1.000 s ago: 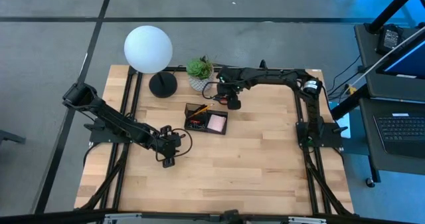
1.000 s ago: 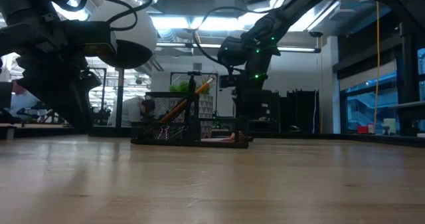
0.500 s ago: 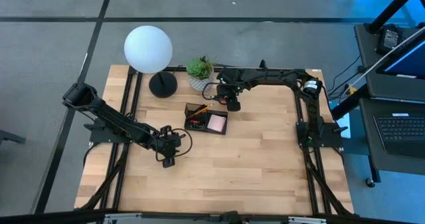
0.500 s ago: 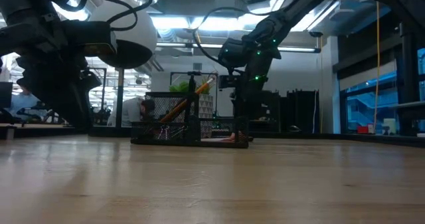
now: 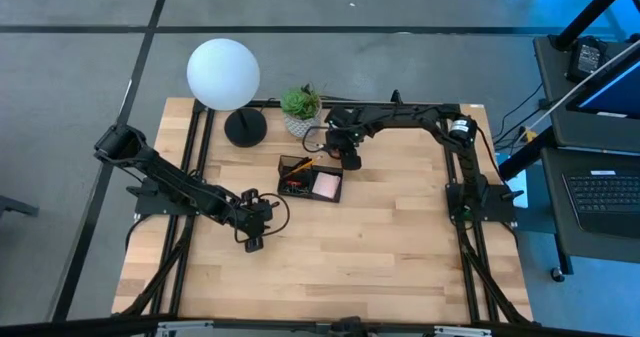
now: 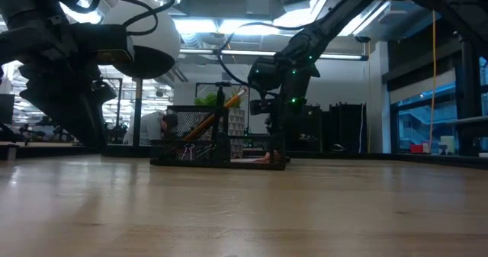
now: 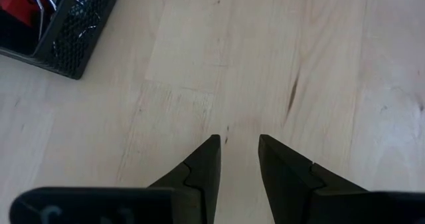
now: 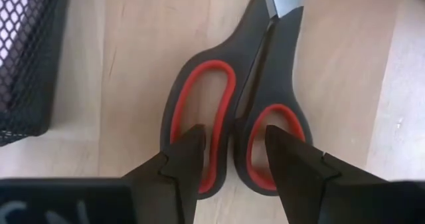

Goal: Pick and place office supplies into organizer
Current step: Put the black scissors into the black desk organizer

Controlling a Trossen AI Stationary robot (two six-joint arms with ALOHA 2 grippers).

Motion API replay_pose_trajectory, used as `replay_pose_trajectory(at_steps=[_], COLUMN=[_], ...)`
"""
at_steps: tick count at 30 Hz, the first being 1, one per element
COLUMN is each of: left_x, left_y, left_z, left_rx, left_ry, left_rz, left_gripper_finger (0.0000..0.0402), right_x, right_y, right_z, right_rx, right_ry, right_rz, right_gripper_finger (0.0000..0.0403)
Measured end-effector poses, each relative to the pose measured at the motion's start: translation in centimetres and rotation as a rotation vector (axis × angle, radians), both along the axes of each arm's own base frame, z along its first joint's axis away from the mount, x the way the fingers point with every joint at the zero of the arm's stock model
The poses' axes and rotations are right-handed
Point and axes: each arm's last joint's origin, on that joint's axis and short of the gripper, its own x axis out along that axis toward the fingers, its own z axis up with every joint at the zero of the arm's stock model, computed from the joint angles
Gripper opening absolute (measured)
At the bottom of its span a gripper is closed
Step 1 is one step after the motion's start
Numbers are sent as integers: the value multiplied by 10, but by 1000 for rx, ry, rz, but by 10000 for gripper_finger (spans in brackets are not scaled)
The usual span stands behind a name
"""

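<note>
Two arms: right gripper (image 8: pixel 229 157) open, straddling the scissors (image 8: pixel 232 111) handles to grasp.
Left gripper (image 7: pixel 236 161): open, empty, waiting.
Organizer (image 5: pixel 310 179): beside scissors.

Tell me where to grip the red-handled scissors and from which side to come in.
Grip the scissors at the handles, where the two red-lined loops meet, coming straight down from above. They lie flat and closed on the table beside the organizer, so the narrow bridge between the loops probably fits between the fingers. The right gripper hangs open right over that spot; the left gripper waits over bare wood.
</note>
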Motion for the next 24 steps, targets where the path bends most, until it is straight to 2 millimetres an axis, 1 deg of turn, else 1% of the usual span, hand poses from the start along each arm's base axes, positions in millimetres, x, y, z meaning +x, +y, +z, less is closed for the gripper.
replay_pose_trajectory(at_steps=[3, 6, 13, 16, 24], left_x=[0, 0, 0, 0, 0], left_y=[0, 0, 0, 0, 0], left_z=[0, 0, 0, 0, 0], left_rx=[6, 6, 7, 7, 7], left_ry=[-3, -3, -3, -3, -3], left_rz=[3, 4, 4, 4, 4], left_gripper_finger=[97, 97, 97, 97, 97], right_x=[-1, -1, -2, -2, -2], right_y=[0, 0, 1, 1, 3], right_z=[-1, -1, -1, -2, 1], right_rx=[3, 4, 5, 1, 7], right_ry=[7, 11, 18, 21, 24], right_rz=[-4, -4, -3, -3, -43], right_gripper_finger=[164, 150, 91, 73, 70])
